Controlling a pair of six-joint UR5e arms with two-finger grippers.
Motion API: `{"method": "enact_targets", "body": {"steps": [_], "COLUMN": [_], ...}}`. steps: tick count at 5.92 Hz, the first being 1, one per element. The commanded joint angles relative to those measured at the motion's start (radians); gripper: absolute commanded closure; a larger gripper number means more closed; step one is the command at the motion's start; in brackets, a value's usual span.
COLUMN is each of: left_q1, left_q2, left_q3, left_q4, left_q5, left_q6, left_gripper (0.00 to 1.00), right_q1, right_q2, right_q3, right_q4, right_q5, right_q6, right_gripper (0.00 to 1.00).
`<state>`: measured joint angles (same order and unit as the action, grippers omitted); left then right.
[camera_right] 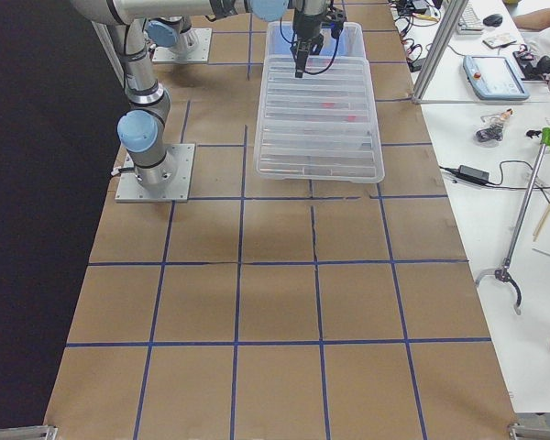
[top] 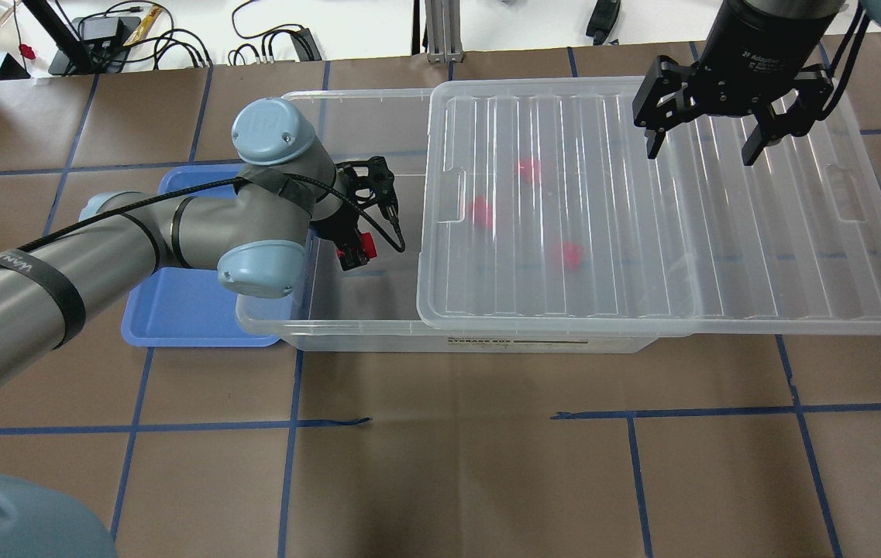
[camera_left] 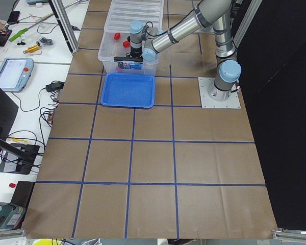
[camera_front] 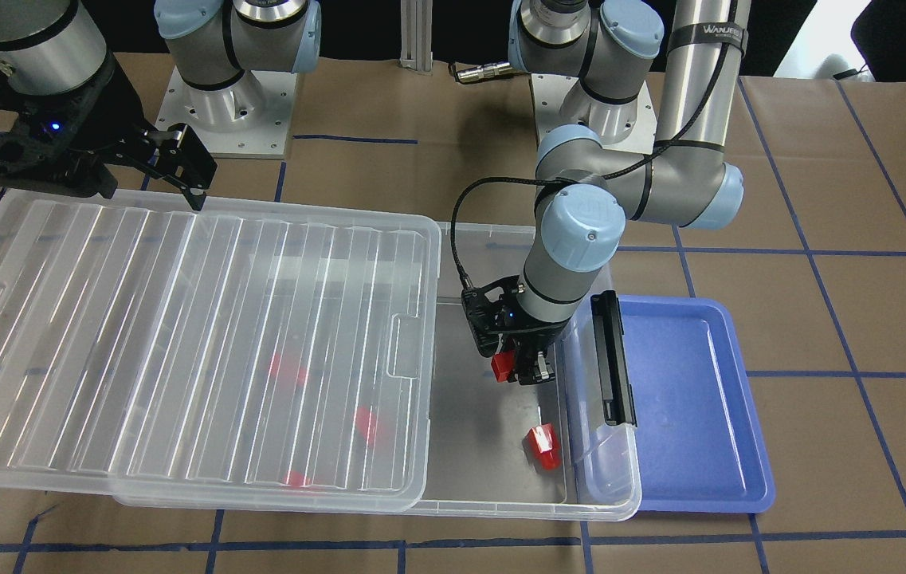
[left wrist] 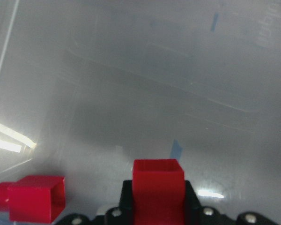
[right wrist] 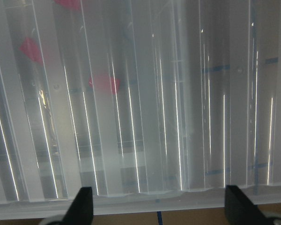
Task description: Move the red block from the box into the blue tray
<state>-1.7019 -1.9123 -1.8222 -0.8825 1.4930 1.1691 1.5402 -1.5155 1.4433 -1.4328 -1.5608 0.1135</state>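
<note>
My left gripper point(camera_front: 518, 368) is inside the open end of the clear box point(camera_front: 500, 504), shut on the red block point(camera_front: 503, 365) and holding it above the box floor. In the overhead view the gripper point(top: 355, 253) and block point(top: 366, 244) sit close to the box wall by the blue tray point(top: 184, 306). The left wrist view shows the block point(left wrist: 158, 180) between the jaws. The blue tray point(camera_front: 692, 399) lies flat against the box's latch end. My right gripper point(top: 707, 143) is open and empty over the far part of the lid point(top: 641, 209).
Another red piece point(camera_front: 542, 446) lies on the box floor near the black latch bar point(camera_front: 612, 359); it also shows in the left wrist view point(left wrist: 30, 199). The ribbed lid point(camera_front: 182, 335) is slid aside and covers most of the box, with three blurred red pieces point(camera_front: 287, 368) under it.
</note>
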Motion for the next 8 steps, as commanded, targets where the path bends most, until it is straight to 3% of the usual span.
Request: {"method": "enact_targets", "body": {"steps": [1,2,3,5,6,7,8], "left_q1": [0.014,0.086,0.175,0.325,0.368,0.425,0.439], "left_q2": [0.1,0.113,0.127,0.115,0.113,0.092,0.058], "left_q3": [0.175,0.287,0.34,0.337,0.319,0.231,0.133], "left_q4": [-0.288,-0.447,-0.528,-0.527,-0.524,-0.456,-0.323], "left_q5": [0.007,0.019,0.026,0.026,0.026,0.024,0.023], "left_q6": [0.001,0.018,0.067,0.375,0.5,0.603,0.612], "left_gripper": [0.96,0.96,0.96,0.96,0.95,0.94,0.94], "right_q1": [0.0,-0.026,-0.126,-0.399,-0.496,-0.576,-0.641], "right_q2": [0.0,0.003,0.0,0.015,0.059,0.113,0.156], "right_q3": [0.002,0.002,0.003,0.015,0.043,0.08,0.133], "right_q4": [-0.001,-0.008,-0.008,-0.008,-0.088,-0.218,-0.321], "right_q5": [0.001,-0.008,-0.016,-0.013,-0.04,-0.129,-0.133], "right_q6": [-0.002,-0.049,-0.196,-0.475,-0.561,-0.624,-0.693], "right_gripper": [0.0,0.0,0.0,0.0,0.0,0.0,0.0]}}
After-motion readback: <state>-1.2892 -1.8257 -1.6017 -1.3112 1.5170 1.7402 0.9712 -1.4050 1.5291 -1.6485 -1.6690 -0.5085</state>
